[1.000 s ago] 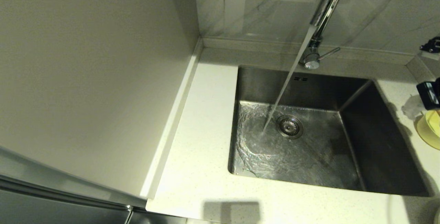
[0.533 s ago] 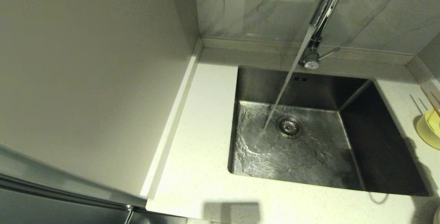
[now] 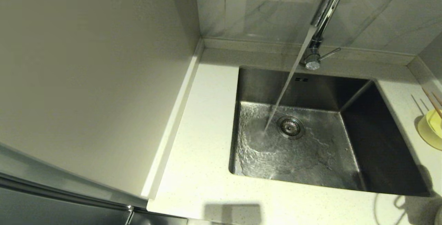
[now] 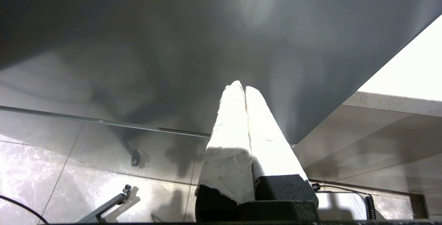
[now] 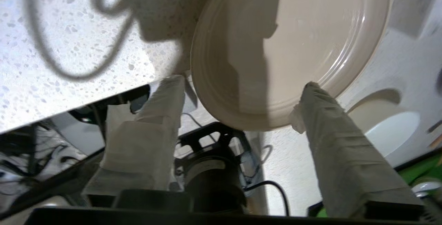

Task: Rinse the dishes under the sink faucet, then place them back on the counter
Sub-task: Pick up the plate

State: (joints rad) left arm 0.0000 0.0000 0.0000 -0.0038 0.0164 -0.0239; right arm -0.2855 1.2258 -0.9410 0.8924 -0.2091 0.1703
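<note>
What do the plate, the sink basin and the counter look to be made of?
Plate: probably glazed ceramic, cream, glossy with highlights on its ridged rim. Sink basin: brushed stainless steel, grey with a dull sheen. Counter: off-white speckled stone or composite, smooth.

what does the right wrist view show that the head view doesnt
Only the right wrist view: the cream plate lying on the counter, with the right gripper close before its rim, jaws open, holding nothing.
Only the head view: the faucet running into the sink, the yellow bowl with chopsticks at the right edge.
Both: the speckled counter.
</note>
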